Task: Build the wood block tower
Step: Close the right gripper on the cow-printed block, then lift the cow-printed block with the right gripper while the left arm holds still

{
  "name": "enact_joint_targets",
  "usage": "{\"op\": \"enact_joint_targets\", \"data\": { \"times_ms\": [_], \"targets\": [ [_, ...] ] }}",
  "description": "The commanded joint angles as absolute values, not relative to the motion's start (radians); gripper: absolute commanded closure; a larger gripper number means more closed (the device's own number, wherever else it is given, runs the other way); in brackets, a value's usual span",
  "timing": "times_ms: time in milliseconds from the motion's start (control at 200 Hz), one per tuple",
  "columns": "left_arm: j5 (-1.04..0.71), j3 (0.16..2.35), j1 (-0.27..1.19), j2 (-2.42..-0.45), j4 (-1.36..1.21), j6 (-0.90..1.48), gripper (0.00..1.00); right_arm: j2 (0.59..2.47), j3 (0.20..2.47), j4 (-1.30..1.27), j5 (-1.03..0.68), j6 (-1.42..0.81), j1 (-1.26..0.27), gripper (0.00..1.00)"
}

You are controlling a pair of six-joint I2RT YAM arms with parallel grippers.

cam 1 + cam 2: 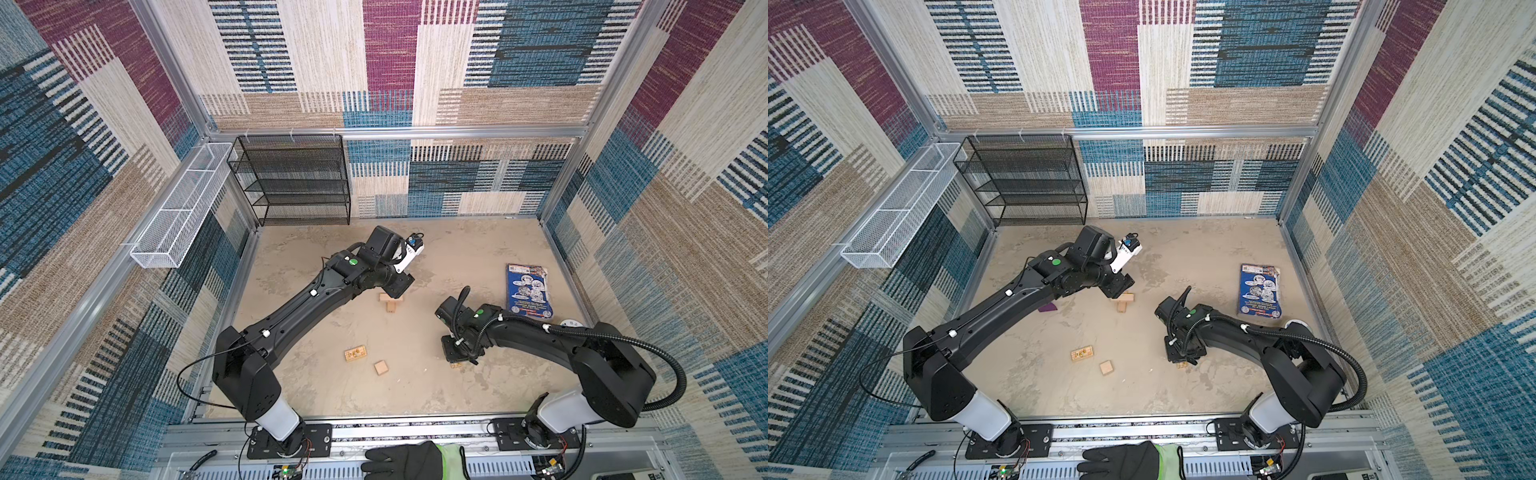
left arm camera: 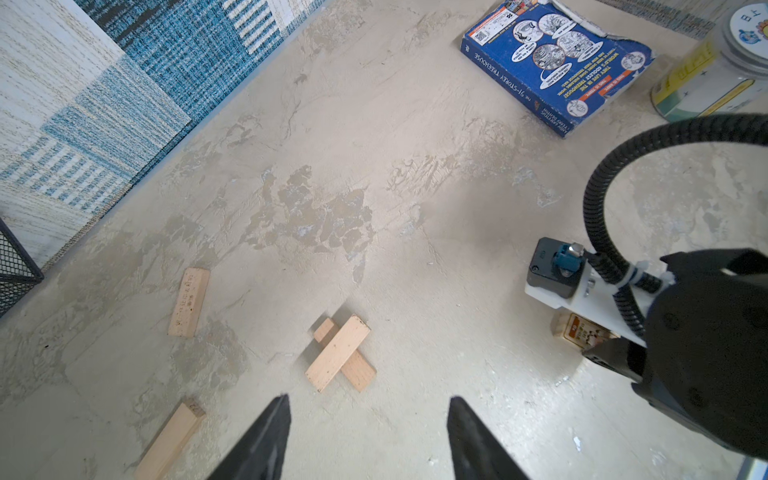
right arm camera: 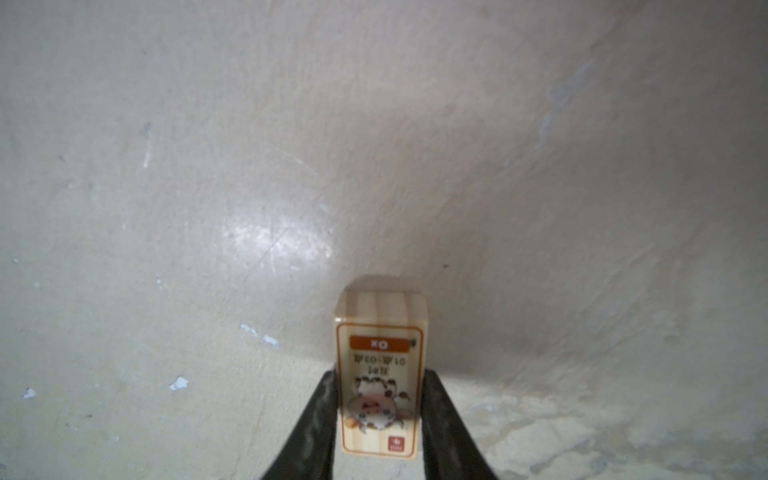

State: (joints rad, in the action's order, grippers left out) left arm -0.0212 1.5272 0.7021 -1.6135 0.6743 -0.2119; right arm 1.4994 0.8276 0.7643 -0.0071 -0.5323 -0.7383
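Right hand: we see the right hand clenched on the printed block, with a finger pressed against each long side and the orange-bordered face turned up.
Printed block, place: it is over the right half of the bench, nearer the near edge than the far one. It rests on the surface.
Left hand: the left hand is released, its fingers wide apart with nothing between them, and it hovers just beside the tower.
Tower: the tower is two pale bricks, one laid crosswise on the other, around the middle of the bench.
Near half: a loose printed block and a cube lie close together but not touching.
Left side: we find a stamped brick and a plain brick lying flat, apart from the tower on its left-edge side. Part of the purple wedge shows beside the left arm.
Right edge: a blue book lies flat, with a jar just beside it.
Far left corner: a black mesh shelf stands there.
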Motion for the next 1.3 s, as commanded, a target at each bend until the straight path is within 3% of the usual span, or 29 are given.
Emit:
{"op": "enact_joint_targets", "data": {
  "times_ms": [0,190,516,736,1297],
  "targets": [
    [-0.011,1.525,0.704,-1.615,0.68,-0.232,0.35,1.506,0.837,0.759,0.008,-0.536,-0.741,0.69],
    [-0.009,1.526,0.704,-1.618,0.68,-0.233,0.35,1.506,0.841,0.764,0.007,-0.54,-0.742,0.8],
    [0.009,1.519,0.704,-1.616,0.675,-0.234,0.35,1.516,0.85,0.764,0.008,-0.549,-0.742,0.87],
    [0.033,1.517,0.705,-1.616,0.672,-0.231,0.35,1.509,0.844,0.758,-0.005,-0.555,-0.742,1.0],
    [0.051,1.552,0.701,-1.615,0.688,-0.073,0.35,1.49,0.928,0.808,0.033,-0.623,-0.742,1.0]
  ]
}}
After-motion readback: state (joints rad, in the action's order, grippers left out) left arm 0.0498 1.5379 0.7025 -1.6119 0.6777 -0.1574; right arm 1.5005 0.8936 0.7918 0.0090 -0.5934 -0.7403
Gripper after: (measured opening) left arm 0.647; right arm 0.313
